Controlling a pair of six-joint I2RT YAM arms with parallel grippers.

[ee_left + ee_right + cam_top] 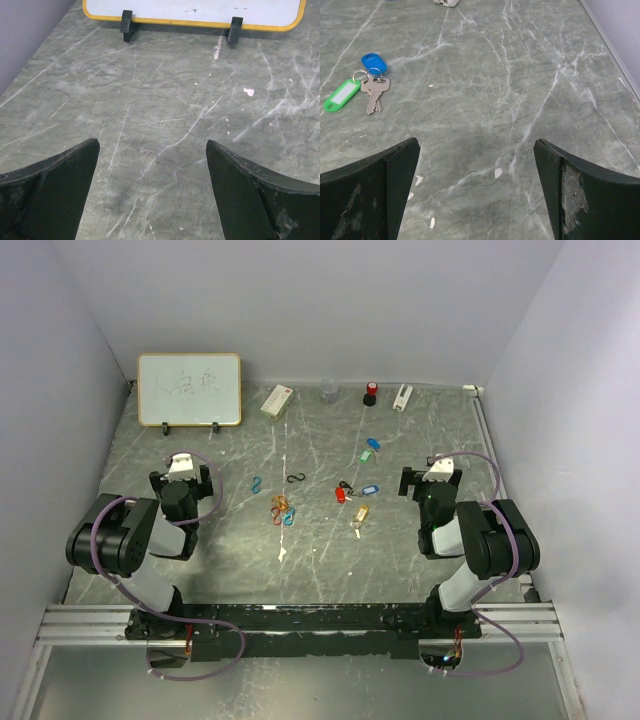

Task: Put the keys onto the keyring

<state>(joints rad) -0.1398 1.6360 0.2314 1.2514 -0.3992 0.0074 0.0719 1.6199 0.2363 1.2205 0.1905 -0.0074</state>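
Task looks unstarted, as far as I can judge. My left gripper (183,472) hangs spread wide over bare table (320,560) on the left, nothing between the fingers; the wrist view shows only marble and the foot of the whiteboard (192,11) at the far edge. My right gripper (476,145) is likewise spread and empty, on the right side.

The keys (358,485) lie loose in the middle-right of the table, in three lots. The green-tag key (341,95) and blue-tag key (374,63) sit touching, far-left of my right fingers and well apart from them. Can't tell if their small rings are linked. Nearer and to the left are a red-tag key (340,494), w/ another blue tag just beside it, then a yellow-tag key (361,512) nearest. Coloured clips (282,510) and a black hook (295,478) lie left of those, approx. centre.

Which item is the keyring I can't tell at this res. Left to do: everything, i.e. pick up each key and thread it on.
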